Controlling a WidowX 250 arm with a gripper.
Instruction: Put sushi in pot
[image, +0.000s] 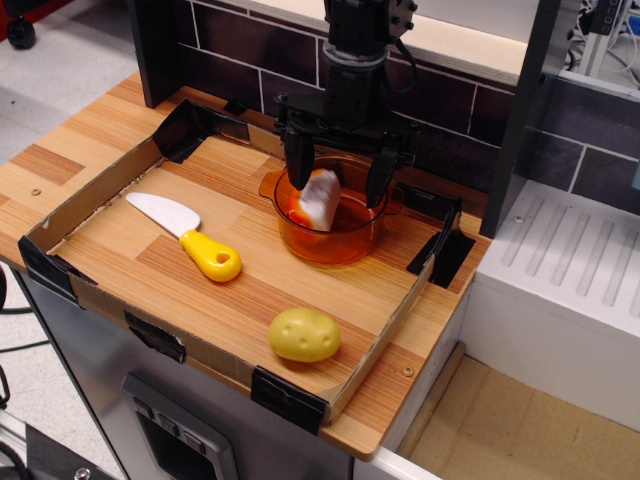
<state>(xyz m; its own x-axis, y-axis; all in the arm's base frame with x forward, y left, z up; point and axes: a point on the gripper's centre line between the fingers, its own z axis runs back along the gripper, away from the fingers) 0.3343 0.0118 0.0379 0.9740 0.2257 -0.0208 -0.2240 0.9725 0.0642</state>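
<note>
The translucent orange pot (335, 243) stands at the back of the cardboard tray. The sushi (317, 199) lies tilted inside the pot, its white rice base turned up and its orange top toward the pot's left wall. My gripper (337, 190) hangs straight over the pot with its black fingers (297, 165) spread wide, either side of the sushi. The sushi sits close to the left finger; the right finger is clear of it. The gripper is open and holds nothing.
A toy knife (190, 235) with a white blade and yellow handle lies left of the pot. A yellow potato (303, 334) sits near the tray's front edge. The low cardboard tray wall (385, 340) rings the wooden board. A dark brick wall stands behind.
</note>
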